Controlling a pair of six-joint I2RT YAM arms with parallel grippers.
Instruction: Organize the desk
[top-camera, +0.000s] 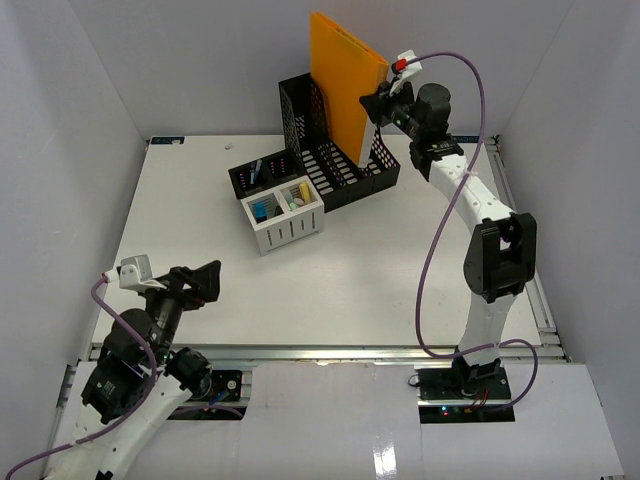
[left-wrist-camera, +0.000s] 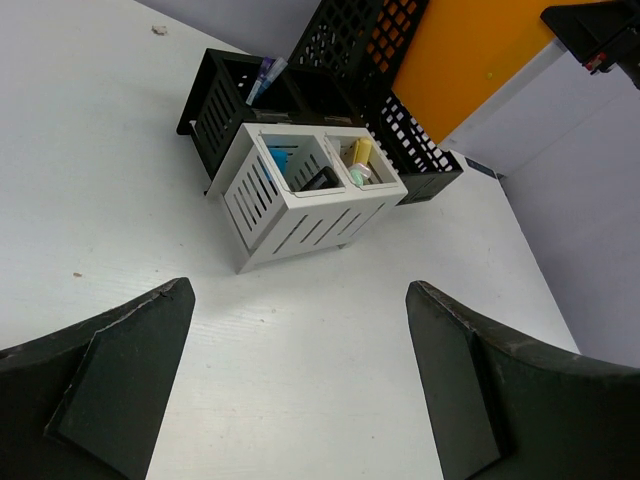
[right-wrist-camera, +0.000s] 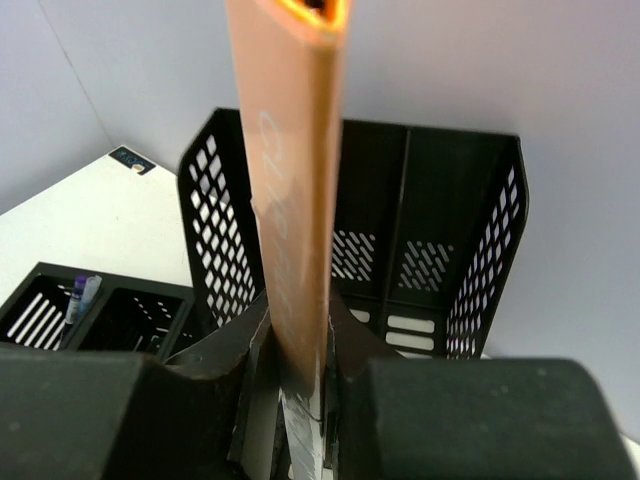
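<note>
Left gripper (top-camera: 205, 284): resting spread wide, gripping nothing, over the desk's (top-camera: 330, 295) near-left corner. White pen caddy (top-camera: 284, 222) and black file rack (top-camera: 340, 165): sitting mid-desk, towards the back. Orange folder (top-camera: 343, 85): hanging upright over the rack; probably light, slick and bendy. Right gripper (top-camera: 378, 108): pinching its right edge.

Left end effector (top-camera: 197, 283) low, jaws wide; right end effector (top-camera: 378, 108) raised, clamped.

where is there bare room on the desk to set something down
Bare desk in front of the white organizer, out to the right rail, and the left strip between the left gripper and the far edge. Crowded far-centre: black pen holder, file rack, and the orange folder the right gripper holds.
</note>
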